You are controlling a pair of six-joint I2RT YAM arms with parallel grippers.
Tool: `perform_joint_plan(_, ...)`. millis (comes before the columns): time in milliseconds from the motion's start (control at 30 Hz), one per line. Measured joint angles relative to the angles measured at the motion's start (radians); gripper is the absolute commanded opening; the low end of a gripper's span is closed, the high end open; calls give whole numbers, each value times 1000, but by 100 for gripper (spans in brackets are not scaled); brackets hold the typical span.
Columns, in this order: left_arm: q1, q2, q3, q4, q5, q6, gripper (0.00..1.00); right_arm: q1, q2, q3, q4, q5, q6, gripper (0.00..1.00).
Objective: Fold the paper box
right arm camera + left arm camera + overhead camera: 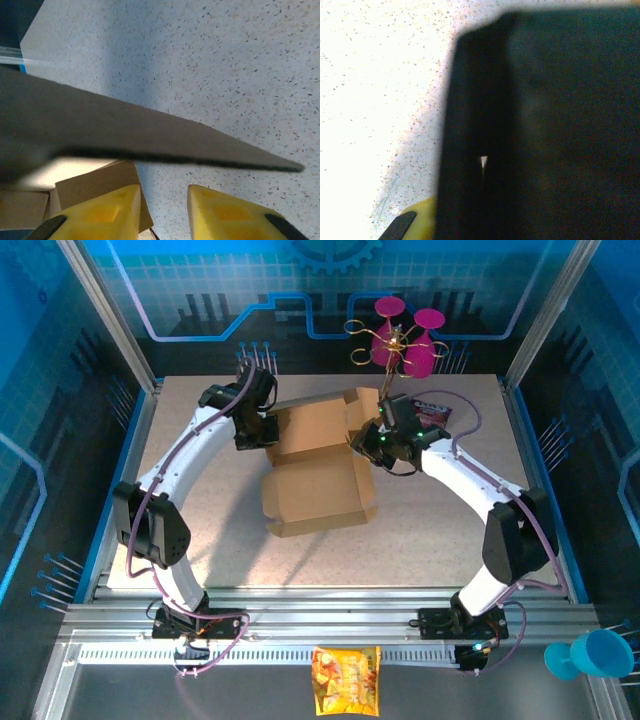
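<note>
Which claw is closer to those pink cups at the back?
Right. The right gripper is at the right flap of the paper box, just in front of the pink cups; the left gripper is across the box, at its left side.

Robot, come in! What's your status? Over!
Left gripper shut on paper box, left wall. Right gripper open by right flap. Box partly folded. Small packet behind, apart.

Your work surface is a pale, speckled stone-look tabletop (200,510). Around its middle is the plain brown corrugated cardboard box (318,480), its base held off the surface by your left gripper and its far flaps raised. Near the far right corner you have a small dark snack packet (434,412) lying flat. Just left of it, at the far edge, stands a gold wire stand with magenta cups (388,343).
</note>
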Motion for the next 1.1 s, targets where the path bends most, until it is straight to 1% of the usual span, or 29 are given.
perform_joint_plan(167, 18, 0, 0, -6, 8, -5, 0, 0, 13, 11, 2, -33, -33, 43)
perform_joint_plan(500, 48, 0, 0, -8, 19, -6, 0, -6, 27, 11, 57, -135, -50, 41)
perform_joint_plan(767, 61, 0, 0, -7, 48, -23, 0, -8, 40, 23, 103, -182, -23, 41)
perform_joint_plan(867, 65, 0, 0, -6, 69, -34, 0, -8, 40, 31, 125, -206, -3, 36)
perform_joint_plan(1000, 72, 0, -2, -3, 86, -46, 0, -8, 40, 35, 140, -223, 15, 28)
perform_joint_plan(1100, 78, 0, -2, -3, 87, -56, 0, -8, 40, 35, 138, -225, 21, 14)
